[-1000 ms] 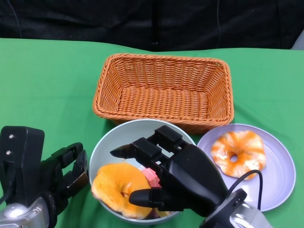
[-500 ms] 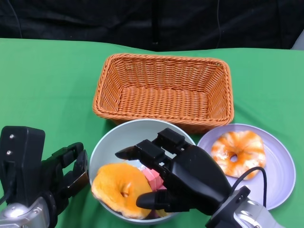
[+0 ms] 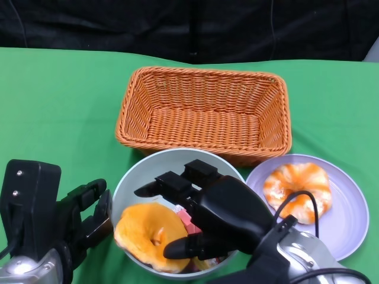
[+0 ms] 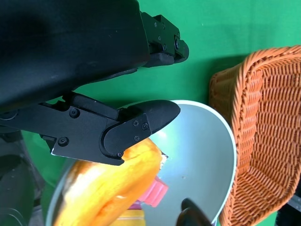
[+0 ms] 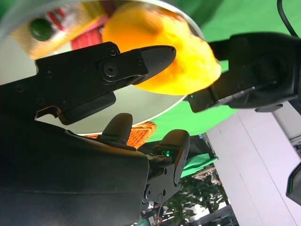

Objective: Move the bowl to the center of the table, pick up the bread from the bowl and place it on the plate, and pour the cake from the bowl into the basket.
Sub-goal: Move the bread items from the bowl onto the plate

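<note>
The right hand (image 3: 222, 219) hovers over the bowl (image 3: 139, 174), fingers (image 3: 172, 182) spread and holding nothing; the bread (image 3: 148, 234) lies just beneath, toward its thumb side. The left hand (image 3: 80, 216) waits open beside the rim. Beyond stand the plate (image 3: 349, 219) and basket (image 3: 204, 115).

The right hand (image 3: 216, 219) hides most of the pink cake (image 3: 185, 218) in the bowl (image 3: 142, 171).
</note>
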Controlling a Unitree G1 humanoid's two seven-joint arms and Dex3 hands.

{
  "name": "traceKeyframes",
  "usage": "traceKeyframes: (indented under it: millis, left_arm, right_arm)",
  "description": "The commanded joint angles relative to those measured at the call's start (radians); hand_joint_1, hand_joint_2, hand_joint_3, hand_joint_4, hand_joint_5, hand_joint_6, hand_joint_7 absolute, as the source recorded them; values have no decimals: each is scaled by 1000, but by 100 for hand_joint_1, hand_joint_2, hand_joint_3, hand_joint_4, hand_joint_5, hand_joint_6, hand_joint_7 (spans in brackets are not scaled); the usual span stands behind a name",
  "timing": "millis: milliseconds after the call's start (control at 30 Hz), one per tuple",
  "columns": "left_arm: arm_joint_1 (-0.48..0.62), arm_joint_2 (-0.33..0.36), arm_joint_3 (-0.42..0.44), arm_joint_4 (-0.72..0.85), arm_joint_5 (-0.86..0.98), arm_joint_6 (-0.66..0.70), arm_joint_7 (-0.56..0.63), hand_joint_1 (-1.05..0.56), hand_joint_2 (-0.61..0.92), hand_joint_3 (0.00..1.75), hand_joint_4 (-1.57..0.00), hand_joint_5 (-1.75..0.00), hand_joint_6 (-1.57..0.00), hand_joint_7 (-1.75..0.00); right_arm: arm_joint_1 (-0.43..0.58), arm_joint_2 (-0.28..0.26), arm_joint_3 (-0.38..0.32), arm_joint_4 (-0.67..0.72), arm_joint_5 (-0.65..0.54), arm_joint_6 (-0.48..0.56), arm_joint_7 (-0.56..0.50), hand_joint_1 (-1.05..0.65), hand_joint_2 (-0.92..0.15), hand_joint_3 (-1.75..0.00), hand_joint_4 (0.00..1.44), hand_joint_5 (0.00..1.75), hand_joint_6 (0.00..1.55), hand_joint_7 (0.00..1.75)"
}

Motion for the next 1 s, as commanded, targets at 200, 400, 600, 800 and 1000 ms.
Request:
traceKeyframes:
  millis: [200, 400, 600, 800, 1000]
  left_arm:
    - [27, 9, 1, -11, -1, -56, -30, -52, 92, 82, 0, -48, -13, -1]
    - [27, 12, 2, -5, -3, -69, -46, -53, 92, 83, 0, -54, -13, -1]
    - [11, -4, 6, -16, 1, -26, -13, -51, 92, 81, -5, -59, -18, -3]
    - [4, -11, 0, -14, 17, -13, 8, -50, 92, 79, -26, -70, -33, -10]
    - [16, 1, -17, -13, 42, -41, 5, -46, 92, 78, -30, -71, -34, -10]
  right_arm:
    - [-50, 42, 10, 47, -7, 19, -20, -65, -92, -17, 0, 108, 3, 74]
    - [-100, 35, 33, 111, -26, 8, -15, -64, -92, -13, 5, 109, 7, 73]
    - [-146, 9, 50, 151, -26, 2, 30, -65, -92, -13, 9, 105, 14, 67]
    - [-190, 9, 51, 178, -1, 15, 102, -64, -92, -15, 13, 97, 21, 56]
    - [-222, 37, 53, 197, 13, 52, 149, -61, -92, -15, 19, 91, 26, 49]
